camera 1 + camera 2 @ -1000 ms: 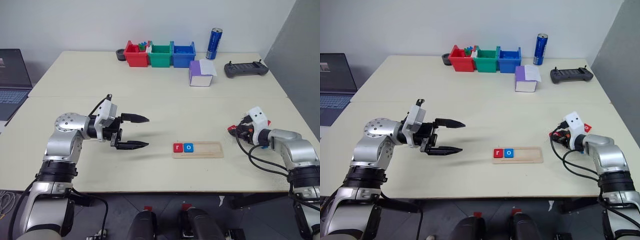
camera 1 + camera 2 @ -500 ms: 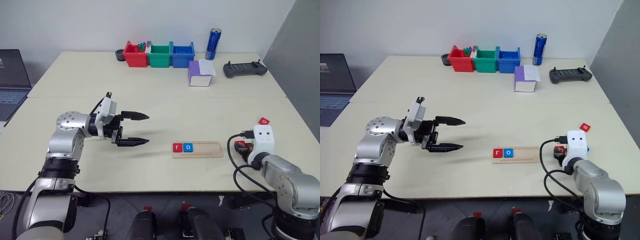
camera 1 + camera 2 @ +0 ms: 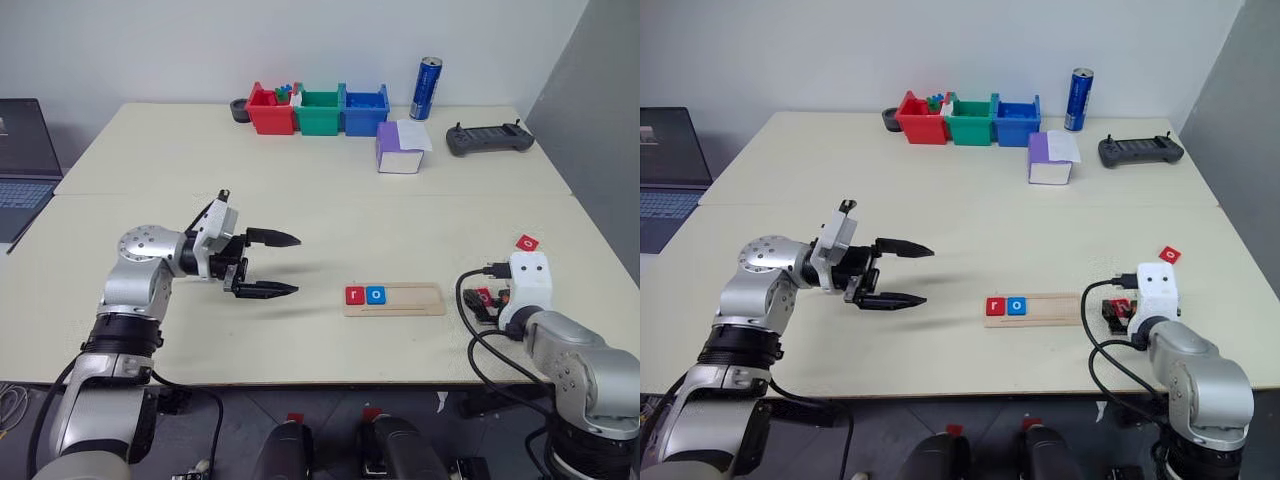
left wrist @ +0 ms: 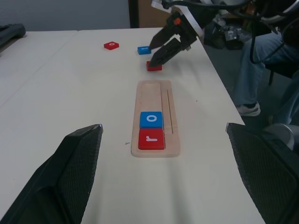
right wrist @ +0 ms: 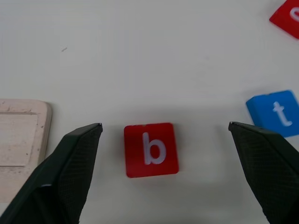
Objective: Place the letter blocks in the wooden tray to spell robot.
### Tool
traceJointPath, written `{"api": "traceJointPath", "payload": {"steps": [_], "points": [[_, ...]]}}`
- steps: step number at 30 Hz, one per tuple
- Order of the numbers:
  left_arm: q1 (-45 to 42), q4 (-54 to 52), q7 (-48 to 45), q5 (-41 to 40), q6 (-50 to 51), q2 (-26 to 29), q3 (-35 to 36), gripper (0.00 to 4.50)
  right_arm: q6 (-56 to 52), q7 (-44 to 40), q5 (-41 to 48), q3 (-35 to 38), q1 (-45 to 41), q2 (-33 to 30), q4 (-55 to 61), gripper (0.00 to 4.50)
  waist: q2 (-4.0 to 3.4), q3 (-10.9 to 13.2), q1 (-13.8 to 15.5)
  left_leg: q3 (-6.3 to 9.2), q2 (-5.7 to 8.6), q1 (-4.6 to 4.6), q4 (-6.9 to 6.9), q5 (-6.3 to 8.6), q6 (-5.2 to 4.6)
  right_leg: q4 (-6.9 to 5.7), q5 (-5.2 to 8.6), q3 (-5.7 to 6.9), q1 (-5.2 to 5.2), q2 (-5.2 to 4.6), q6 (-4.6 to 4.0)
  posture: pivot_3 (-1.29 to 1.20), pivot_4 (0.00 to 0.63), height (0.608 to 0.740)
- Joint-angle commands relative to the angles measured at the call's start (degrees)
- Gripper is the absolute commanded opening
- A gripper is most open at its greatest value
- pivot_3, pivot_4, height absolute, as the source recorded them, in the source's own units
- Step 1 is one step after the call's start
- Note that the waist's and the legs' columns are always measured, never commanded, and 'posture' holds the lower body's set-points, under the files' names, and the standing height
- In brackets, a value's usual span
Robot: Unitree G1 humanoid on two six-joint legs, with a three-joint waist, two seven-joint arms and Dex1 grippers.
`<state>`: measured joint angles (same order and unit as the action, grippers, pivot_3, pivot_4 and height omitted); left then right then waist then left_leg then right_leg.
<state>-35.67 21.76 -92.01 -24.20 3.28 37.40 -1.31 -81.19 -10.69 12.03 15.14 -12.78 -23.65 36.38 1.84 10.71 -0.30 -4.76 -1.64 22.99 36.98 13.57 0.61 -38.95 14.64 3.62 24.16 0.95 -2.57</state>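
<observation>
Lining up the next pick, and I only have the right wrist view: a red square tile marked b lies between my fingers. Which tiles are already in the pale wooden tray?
Observer: A red square r tile and a blue square o tile lie side by side at the long pale wooden tray's end nearest the robot's left.
Operator: Is the other arm near it?
Observer: No, the left gripper hovers open, apart from the tray.
Operator: The red tile at my view's corner?
Observer: That red square tile bears an o.
</observation>
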Motion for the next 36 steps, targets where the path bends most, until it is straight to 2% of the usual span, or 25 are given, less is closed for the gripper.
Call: {"api": "traceJointPath", "payload": {"steps": [1,4,6,9,15,21,28,36], "points": [[1.7,-3.7,-0.4,0.9,-2.2,1.3,-0.4,4.5,6.3,-12.8,5.4,1.7,-2.2,-12.6,-0.7,4.46,-0.01,0.0,0.0,-0.02,0.04,0.01,-0.01,0.0,-0.01,0.02,0.0,-0.03,0.01,-0.02,0.0,0.0,0.15,0.74],[3.4,-5.1,0.6,1.1,-2.4,0.7,-0.7,4.5,21.0,-26.7,6.0,-0.7,-0.1,-25.1,-8.9,4.46,0.03,0.0,0.0,0.0,0.02,0.01,-0.01,0.05,-0.08,0.1,0.0,0.01,-0.01,0.01,0.01,0.0,0.15,0.74],[4.7,-5.8,1.5,1.4,-3.1,-0.2,-1.0,4.5,33.0,-36.9,5.9,-2.5,2.4,-30.6,-14.6,4.46,0.04,0.0,0.1,0.09,0.01,0.0,-0.05,0.05,-0.09,0.2,0.01,0.1,-0.06,0.03,0.01,0.0,0.15,0.74],[5.7,-6.3,3.0,1.4,-4.4,-1.7,-0.6,4.5,43.7,-48.9,6.6,-5.1,1.6,-35.1,-24.5,4.46,0.06,0.0,0.1,0.05,-0.01,-0.01,-0.04,0.06,-0.09,0.22,0.01,0.08,-0.07,0.04,0.01,0.0,0.15,0.74],[6.4,-7.1,5.9,1.2,-5.6,-2.7,0.8,4.5,54.9,-64.1,7.1,-10.3,-5.4,-38.8,-37.0,4.46,0.1,0.0,-0.2,-0.02,-0.01,-0.04,0.02,0.05,-0.08,0.13,-0.02,0.02,-0.07,0.03,0.06,0.0,0.15,0.74],[8.4,-9.8,7.6,0.2,-4.9,-2.1,1.4,4.5,64.3,-73.6,3.8,-16.1,-11.8,-38.8,-46.9,4.46,0.1,0.0,0.0,-0.01,-0.01,-0.04,0.01,0.04,-0.07,0.12,-0.02,0.03,-0.07,0.02,0.05,0.0,0.15,0.74],[9.6,-11.6,9.1,-0.4,-4.5,-2.2,2.0,4.5,70.0,-76.6,-0.3,-21.0,-18.6,-37.2,-54.9,4.46,0.1,0.0,0.1,-0.03,-0.02,-0.07,0.04,0.04,-0.06,0.05,-0.02,0.01,-0.06,0.01,0.05,0.0,0.15,0.74],[10.3,-12.3,9.4,-0.6,-3.7,-1.6,2.0,4.5,75.8,-80.4,-1.9,-23.4,-19.9,-36.8,-58.9,4.46,0.09,0.0,0.1,-0.04,-0.03,-0.08,0.05,0.04,-0.06,0.04,-0.02,0.0,-0.07,0.01,0.04,0.0,0.15,0.74]]}}
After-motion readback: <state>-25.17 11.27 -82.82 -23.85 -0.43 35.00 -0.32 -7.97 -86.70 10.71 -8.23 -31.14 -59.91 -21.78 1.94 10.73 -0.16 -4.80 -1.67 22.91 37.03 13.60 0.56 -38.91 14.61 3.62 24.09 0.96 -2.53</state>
